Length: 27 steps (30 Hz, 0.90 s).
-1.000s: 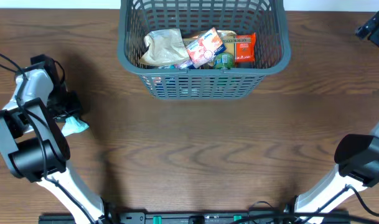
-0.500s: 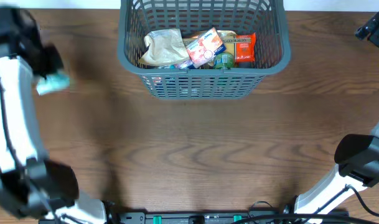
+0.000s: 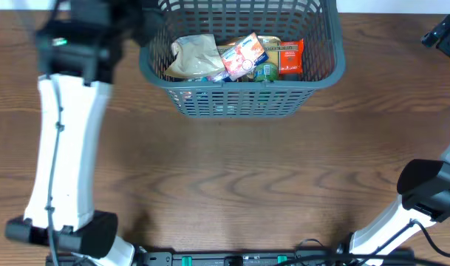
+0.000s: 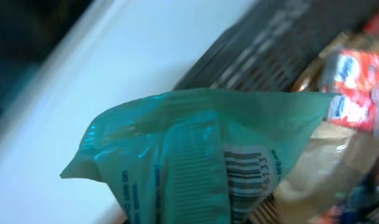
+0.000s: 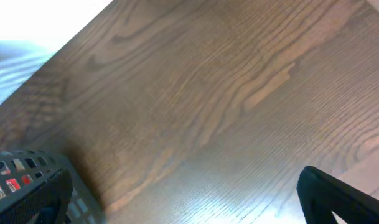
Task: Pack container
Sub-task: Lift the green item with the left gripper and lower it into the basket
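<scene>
The container (image 3: 243, 81), a dark grey slotted basket, stands at the table's far middle. It holds a beige bag (image 3: 191, 55), a red-and-white packet (image 3: 243, 55) and an orange packet (image 3: 290, 55). My left gripper (image 3: 128, 18) is raised at the container's left rim, shut on a teal packet (image 4: 201, 155) with a barcode. That packet fills the left wrist view and hides the fingers. Behind it I see the container's wall (image 4: 270, 43). My right gripper (image 3: 440, 33) hangs open at the far right over bare table, nothing between its fingers (image 5: 338, 196).
The left arm's white link (image 3: 66, 148) stretches along the left side of the table. A corner of the basket (image 5: 71, 193) shows at the lower left of the right wrist view. Brown wooden tabletop (image 3: 232, 177) lies in front of the basket.
My left gripper closed on the teal packet at the table's left, lifted it and swung it up and right to the container's left rim. The right arm has not moved.
</scene>
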Each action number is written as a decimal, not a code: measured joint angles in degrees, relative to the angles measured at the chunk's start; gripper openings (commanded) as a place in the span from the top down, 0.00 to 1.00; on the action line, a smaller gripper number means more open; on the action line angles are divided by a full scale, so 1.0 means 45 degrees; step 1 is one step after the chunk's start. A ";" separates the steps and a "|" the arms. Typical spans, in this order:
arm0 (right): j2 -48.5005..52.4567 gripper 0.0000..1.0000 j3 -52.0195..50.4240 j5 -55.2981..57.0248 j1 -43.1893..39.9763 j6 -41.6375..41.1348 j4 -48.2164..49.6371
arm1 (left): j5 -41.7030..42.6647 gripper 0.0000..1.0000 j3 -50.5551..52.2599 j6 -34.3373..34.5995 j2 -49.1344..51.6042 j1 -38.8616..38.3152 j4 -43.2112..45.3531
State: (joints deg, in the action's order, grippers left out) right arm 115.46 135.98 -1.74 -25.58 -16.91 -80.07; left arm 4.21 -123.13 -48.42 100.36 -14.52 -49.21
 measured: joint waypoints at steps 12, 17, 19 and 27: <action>0.0000 0.01 0.0000 0.0000 0.0000 0.0107 -0.0452 | 0.0000 0.94 0.0000 -0.4818 0.3837 -0.1545 0.3060; 0.0000 0.01 0.0000 0.0000 0.0000 0.0141 -0.0559 | -0.0015 0.91 0.0005 -0.4979 0.5537 -0.1292 0.2851; 0.0000 0.01 0.0005 0.0000 0.0000 0.0146 -0.0573 | -0.0029 0.83 0.0015 -0.5037 0.5979 -0.1180 0.2725; 0.0000 0.01 0.0000 0.0000 0.0000 0.0199 -0.0578 | -0.0024 0.02 0.0034 -0.4007 0.6343 -0.0884 0.2691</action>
State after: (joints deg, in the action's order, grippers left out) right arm 115.46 135.98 -1.74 -25.58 -16.01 -82.67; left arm 4.10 -122.98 -66.46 128.90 -18.50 -37.10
